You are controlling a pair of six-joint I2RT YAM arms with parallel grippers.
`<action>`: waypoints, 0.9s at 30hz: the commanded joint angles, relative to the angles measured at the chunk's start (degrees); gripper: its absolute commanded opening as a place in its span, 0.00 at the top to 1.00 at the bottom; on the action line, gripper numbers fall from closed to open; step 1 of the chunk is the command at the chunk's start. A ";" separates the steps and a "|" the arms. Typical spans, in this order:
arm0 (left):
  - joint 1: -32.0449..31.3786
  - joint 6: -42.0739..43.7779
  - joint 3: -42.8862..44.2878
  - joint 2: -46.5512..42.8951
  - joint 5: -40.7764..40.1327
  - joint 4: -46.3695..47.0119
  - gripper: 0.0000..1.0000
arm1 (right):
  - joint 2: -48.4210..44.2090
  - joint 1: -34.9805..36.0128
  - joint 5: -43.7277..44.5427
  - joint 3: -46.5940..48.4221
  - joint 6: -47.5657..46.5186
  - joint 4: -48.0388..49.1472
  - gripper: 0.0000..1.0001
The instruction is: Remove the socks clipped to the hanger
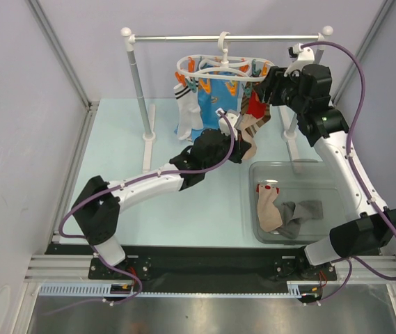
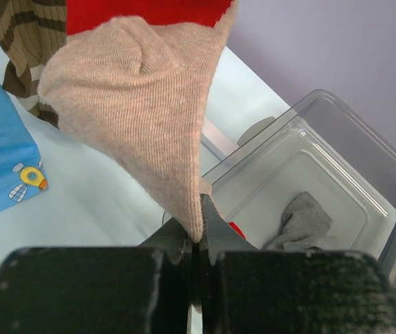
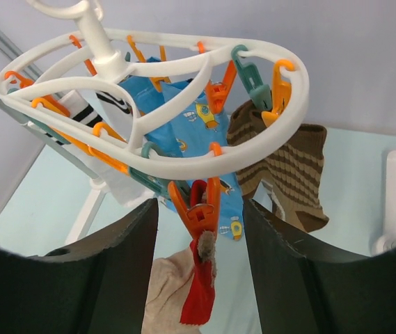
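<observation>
Gripping: my left gripper [image 2: 198, 226] clenched on beige sock [image 2: 135, 104] toe.
Clip: my right gripper [image 3: 199, 233] released, straddling orange clip [image 3: 198, 203].
Next: squeeze clip squarely, then tug sock gently toward 6 o'clock.

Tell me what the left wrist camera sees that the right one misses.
Only the left wrist view: the left gripper shut on the tip of the beige-and-red sock, plus a clear bin holding a grey sock. Only the right wrist view: the white hanger, an orange clip pinching that sock's red end, and a white black-striped sock. Both: that sock, the brown striped sock and the blue cartoon cloth.
</observation>
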 commanded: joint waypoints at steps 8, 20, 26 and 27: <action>-0.33 0.72 -0.22 -2.86 0.65 2.57 1.00 | 0.28 -0.53 -3.41 -1.09 -3.16 7.32 0.45; -0.33 0.28 -0.39 -3.30 0.65 2.57 1.00 | 1.07 -0.96 -4.56 -1.97 -2.90 9.44 0.52; -0.33 0.11 -0.39 -3.74 0.74 2.57 1.00 | 0.98 -1.05 -4.30 -2.23 -3.08 9.96 0.78; -0.33 0.11 -0.39 -3.74 0.65 2.40 1.00 | 0.90 -1.05 -4.47 -2.23 -2.99 9.88 0.81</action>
